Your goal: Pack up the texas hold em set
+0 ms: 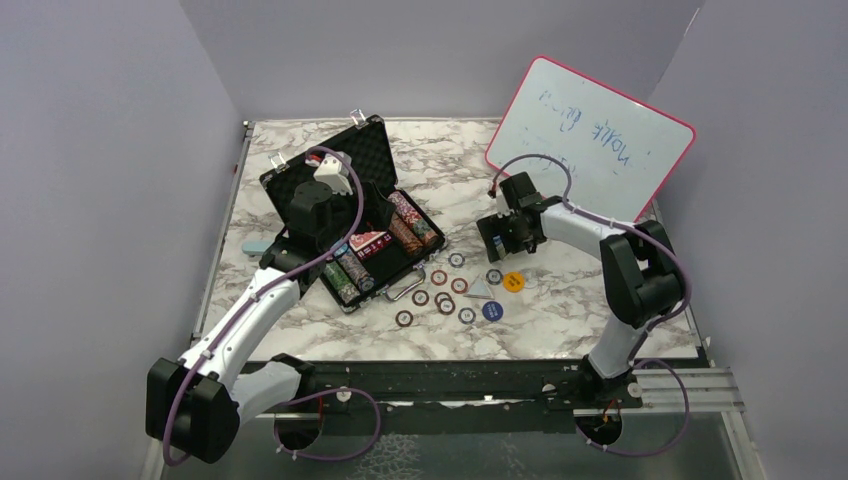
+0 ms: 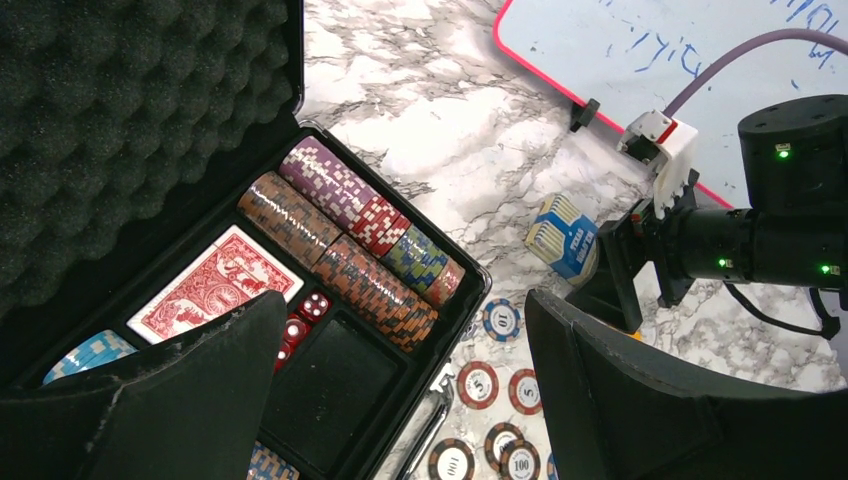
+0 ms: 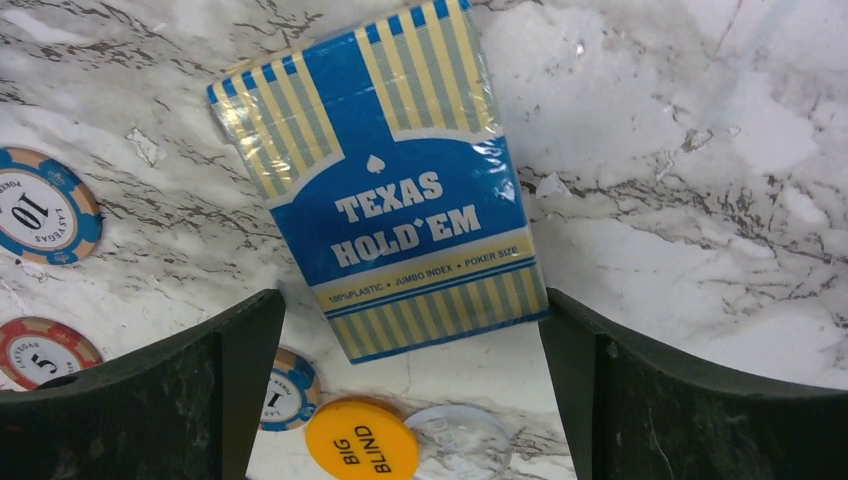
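The black briefcase [image 1: 372, 150] lies open at the table's left, its foam lid raised. It holds rows of striped poker chips [image 2: 345, 235], a red card deck [image 2: 215, 285] and red dice [image 2: 312, 307]. My left gripper [image 2: 405, 345] hangs open above the case's empty compartment [image 2: 335, 390], holding nothing. The blue card deck [image 3: 385, 190] rests on the marble. My right gripper [image 3: 410, 330] is open, one finger at each side of the deck's near end, not clamped on it. Loose chips [image 1: 440, 290], a yellow button [image 3: 362, 440] and a clear button [image 3: 462, 438] lie nearby.
A pink-framed whiteboard [image 1: 590, 135] leans at the back right, just behind the right arm. A small light-blue oblong object [image 1: 257, 244] sits left of the case. A blue round button [image 1: 491, 310] lies among the loose chips. The case's silver handle [image 2: 435, 405] faces them.
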